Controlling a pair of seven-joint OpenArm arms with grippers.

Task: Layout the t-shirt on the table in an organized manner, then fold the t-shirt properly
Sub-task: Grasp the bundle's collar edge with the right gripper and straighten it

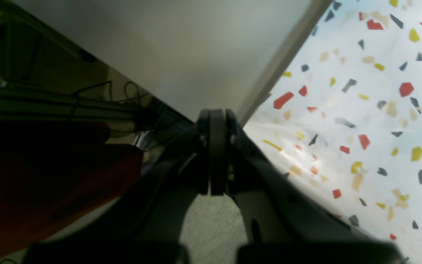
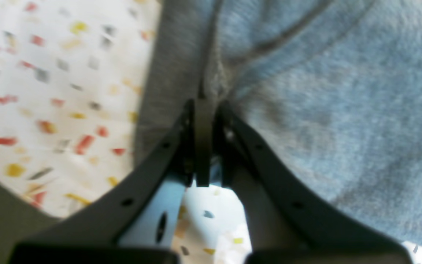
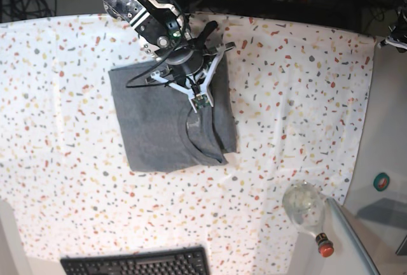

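Looking down from the base view, you see the t-shirt (image 3: 166,121) lying folded into a rough rectangle on the counter (image 3: 63,179), toward its far edge and left of the middle. Your right claw (image 3: 199,102) sits over the shirt's neck area, its jaws together and pinching a ridge of grey fabric. Your left claw (image 1: 216,154) is closed on nothing, hanging past a counter edge.

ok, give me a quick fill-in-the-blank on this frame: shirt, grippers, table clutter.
1. The right gripper is pinching the ____ t-shirt.
2. The left gripper is shut and holds ____.
3. A black ____ lies at the table's near edge.
4. The bottle has a ____ cap.

Missing words: grey; nothing; keyboard; red
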